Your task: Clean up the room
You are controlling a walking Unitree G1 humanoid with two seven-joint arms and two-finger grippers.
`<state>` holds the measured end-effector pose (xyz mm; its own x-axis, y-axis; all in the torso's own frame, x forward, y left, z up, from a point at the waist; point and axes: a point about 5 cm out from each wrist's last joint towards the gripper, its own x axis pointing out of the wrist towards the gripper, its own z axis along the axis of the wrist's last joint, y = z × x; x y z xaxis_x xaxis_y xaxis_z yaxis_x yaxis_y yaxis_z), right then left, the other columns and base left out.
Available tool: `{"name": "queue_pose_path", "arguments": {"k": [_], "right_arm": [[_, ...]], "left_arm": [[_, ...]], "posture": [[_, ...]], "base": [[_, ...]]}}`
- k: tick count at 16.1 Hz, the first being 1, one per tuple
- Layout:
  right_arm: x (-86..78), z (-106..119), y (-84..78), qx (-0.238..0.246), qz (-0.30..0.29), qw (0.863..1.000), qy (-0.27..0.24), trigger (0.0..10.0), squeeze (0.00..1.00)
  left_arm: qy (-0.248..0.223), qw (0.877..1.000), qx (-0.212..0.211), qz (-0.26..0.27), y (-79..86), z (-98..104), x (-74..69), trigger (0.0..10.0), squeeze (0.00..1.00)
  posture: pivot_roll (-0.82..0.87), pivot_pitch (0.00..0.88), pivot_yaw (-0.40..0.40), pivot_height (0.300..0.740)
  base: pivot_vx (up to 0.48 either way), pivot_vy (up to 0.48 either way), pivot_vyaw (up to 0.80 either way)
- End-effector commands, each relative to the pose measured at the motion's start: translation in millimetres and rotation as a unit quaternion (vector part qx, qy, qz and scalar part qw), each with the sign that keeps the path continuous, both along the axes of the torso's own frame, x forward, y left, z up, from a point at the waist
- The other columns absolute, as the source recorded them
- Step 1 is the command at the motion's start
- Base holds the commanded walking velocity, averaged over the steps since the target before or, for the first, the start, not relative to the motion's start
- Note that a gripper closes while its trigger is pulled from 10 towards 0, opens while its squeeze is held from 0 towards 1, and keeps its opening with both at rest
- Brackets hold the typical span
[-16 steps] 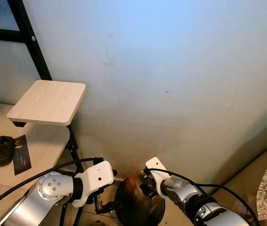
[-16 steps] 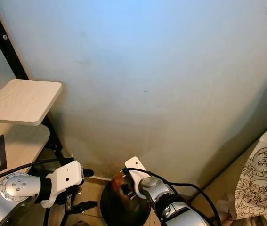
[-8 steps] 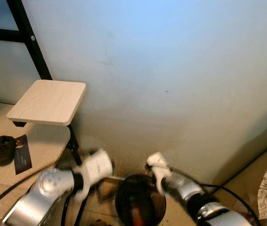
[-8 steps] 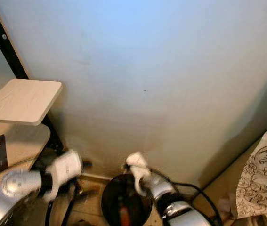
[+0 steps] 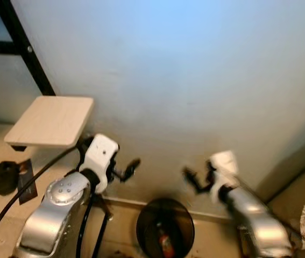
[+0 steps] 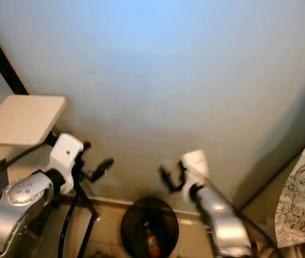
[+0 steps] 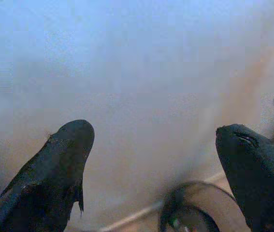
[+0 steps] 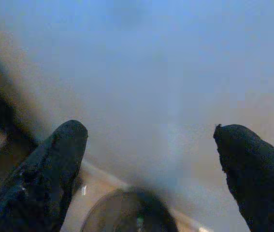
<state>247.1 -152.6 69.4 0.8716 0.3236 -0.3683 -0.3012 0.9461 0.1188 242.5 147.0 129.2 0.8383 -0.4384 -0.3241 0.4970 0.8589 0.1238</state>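
above bin [image 5: 164, 234], both grippers agape

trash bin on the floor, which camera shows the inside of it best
The left eye view: the black trash bin sits whole by the wall, with something red inside. The right eye view shows much the same. Both wrist views catch just a blurred part of its rim.
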Motion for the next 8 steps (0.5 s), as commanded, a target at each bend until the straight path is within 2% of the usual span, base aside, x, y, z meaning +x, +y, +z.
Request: {"name": "queue_pose_path", "arguments": {"k": [1, 4, 8], "right_arm": [[-2.4, 9.8, 0.5, 0.015, -0.012, 1.0, -0.004, 10.0, 0.0], [-17.7, 26.9, 1.6, 0.02, -0.026, 0.999, -0.015, 10.0, 0.0], [-23.5, 34.3, 3.1, 0.037, -0.048, 0.998, -0.007, 10.0, 0.0]], "left_arm": [[-0.012, 0.999, 0.006, 0.029, 4.1, 5.3, 1.9, 10.0, 0.0], [-0.022, 0.995, 0.0, 0.097, 9.1, 9.1, 4.8, 10.0, 0.0], [-0.014, 0.993, -0.005, 0.121, 12.7, 2.1, -3.2, 10.0, 0.0]], "posture": [[-0.01, 0.0, 0.106, 0.74], [-0.01, 0.0, 0.104, 0.74], [0.01, 0.0, 0.062, 0.74]], "base": [[0.0, 0.0, -0.78], [0.0, 0.0, -0.78], [0.0, 0.0, -0.78]]}}
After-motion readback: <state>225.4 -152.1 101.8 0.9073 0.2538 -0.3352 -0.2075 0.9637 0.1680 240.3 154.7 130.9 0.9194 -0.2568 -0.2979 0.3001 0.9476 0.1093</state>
